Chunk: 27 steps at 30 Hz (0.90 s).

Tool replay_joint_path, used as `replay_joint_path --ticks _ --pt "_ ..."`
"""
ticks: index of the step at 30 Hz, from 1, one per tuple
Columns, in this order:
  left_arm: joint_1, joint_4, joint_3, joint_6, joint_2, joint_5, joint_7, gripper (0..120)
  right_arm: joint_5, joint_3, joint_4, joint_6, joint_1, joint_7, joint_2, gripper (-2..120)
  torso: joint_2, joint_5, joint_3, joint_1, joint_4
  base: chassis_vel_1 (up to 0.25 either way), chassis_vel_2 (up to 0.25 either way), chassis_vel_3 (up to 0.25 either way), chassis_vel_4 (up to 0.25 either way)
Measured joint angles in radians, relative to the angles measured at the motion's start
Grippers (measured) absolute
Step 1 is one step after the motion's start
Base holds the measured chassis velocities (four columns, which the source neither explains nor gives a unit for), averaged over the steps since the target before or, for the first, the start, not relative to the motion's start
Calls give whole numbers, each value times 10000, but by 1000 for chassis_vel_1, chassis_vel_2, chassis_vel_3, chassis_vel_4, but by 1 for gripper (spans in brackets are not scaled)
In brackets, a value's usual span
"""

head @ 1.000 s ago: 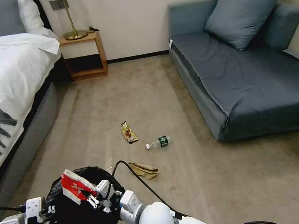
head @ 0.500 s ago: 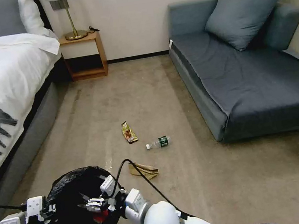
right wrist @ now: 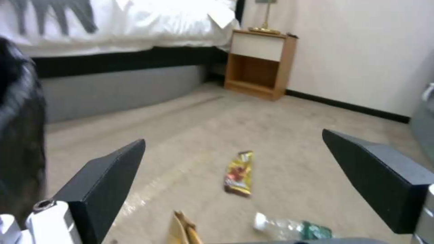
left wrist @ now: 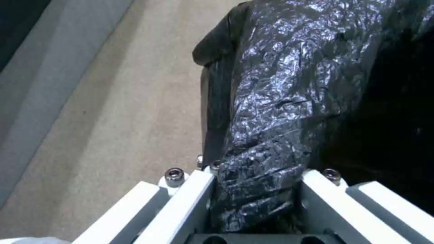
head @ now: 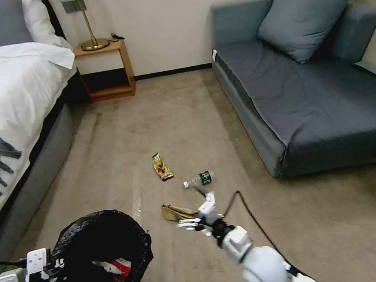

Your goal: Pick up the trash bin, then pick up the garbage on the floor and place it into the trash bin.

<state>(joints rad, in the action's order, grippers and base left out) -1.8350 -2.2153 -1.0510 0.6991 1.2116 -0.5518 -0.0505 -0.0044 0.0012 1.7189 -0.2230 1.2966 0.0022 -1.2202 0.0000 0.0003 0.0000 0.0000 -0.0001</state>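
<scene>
Since half a second ago, the right gripper (head: 196,214) has left the mouth of the trash bin (head: 100,260) and swung out to the robot's right; the red-white snack packet (head: 118,266) it carried a second ago now lies inside the bin.

At far left, the bed (head: 1,106) runs along the edge of the floor (head: 170,115), with a wooden nightstand (head: 104,71) and lamp (head: 84,15) at its head. The left gripper (head: 42,269) is clamped on the near-left rim of the bin; the left wrist view shows its white fingers (left wrist: 181,203) pinching a fold of the crinkled black bag (left wrist: 280,101) between them. The bin is held off the carpet at lower left.

Moving right, the right gripper hangs with its jaws spread wide and holding nothing, just above the crumpled tan paper bag (head: 175,212). The right wrist view shows the two dark pads (right wrist: 108,176) well apart, the paper bag (right wrist: 181,228) between them at the frame's lower edge.

Beyond it lie the gold-brown snack wrapper (head: 162,166) and, to its right, the clear bottle (head: 199,179) on its side, green label showing. All three items rest on the carpet, near one another but not touching.

At far right stands the grey-blue sofa (head: 321,94) with a cushion (head: 305,14).
</scene>
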Motion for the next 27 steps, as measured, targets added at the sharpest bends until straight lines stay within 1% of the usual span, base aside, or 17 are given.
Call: replay_joint_path --ticks 2,4,10,14,20,21,22,23,24,26,27 --pt "-19 12 -29 -2 14 -3 1 3 -6 34 -115 -117 32 -25 0 100 0 0 0 0 0 0 0 0 0" --pt "-68 69 -165 -12 22 -12 4 3 -18 21 -331 -279 112 -129 4 100 0 0 0 0 2 0 0 0 0" --pt "-71 182 -419 -24 -65 -154 9 3 56 -180 -474 -115 136 -225 -53 100 0 -1 -1 0 3 -20 26 31 -23" --pt "-72 248 -466 -25 -113 -167 21 3 178 -359 -473 53 115 -243 -48 100 0 -2 -1 -1 2 -141 106 149 -142" --pt "-63 330 -538 -31 -174 -173 35 3 403 -714 -489 388 12 -270 26 100 0 -6 0 -1 2 -211 220 216 -234" --pt "-63 339 -568 -32 -189 -188 42 3 537 -802 -482 588 -22 -325 71 100 0 -3 0 0 3 -230 236 242 -244" --pt "-63 339 -568 -32 -189 -188 42 3 537 -802 -482 588 -22 -325 71 100 0 -3 0 0 3 -230 236 242 -244" --pt "-62 352 -630 -33 -219 -215 46 3 884 -990 -416 1231 -123 -563 229 100 0 -4 1 0 -2 -242 215 240 -238" --pt "-65 352 -667 -33 -234 -231 50 3 1086 -1108 -394 1626 -234 -698 354 100 0 -6 1 0 -1 -232 215 207 -221" --pt "-65 352 -667 -33 -234 -231 50 3 1086 -1108 -394 1626 -234 -698 354 100 0 -6 1 0 -1 -232 215 207 -221" --pt "-92 353 -778 -34 -250 -261 52 3 1653 -1454 -498 2671 -662 -1053 627 100 0 0 4 -1 1 -132 133 152 -178"
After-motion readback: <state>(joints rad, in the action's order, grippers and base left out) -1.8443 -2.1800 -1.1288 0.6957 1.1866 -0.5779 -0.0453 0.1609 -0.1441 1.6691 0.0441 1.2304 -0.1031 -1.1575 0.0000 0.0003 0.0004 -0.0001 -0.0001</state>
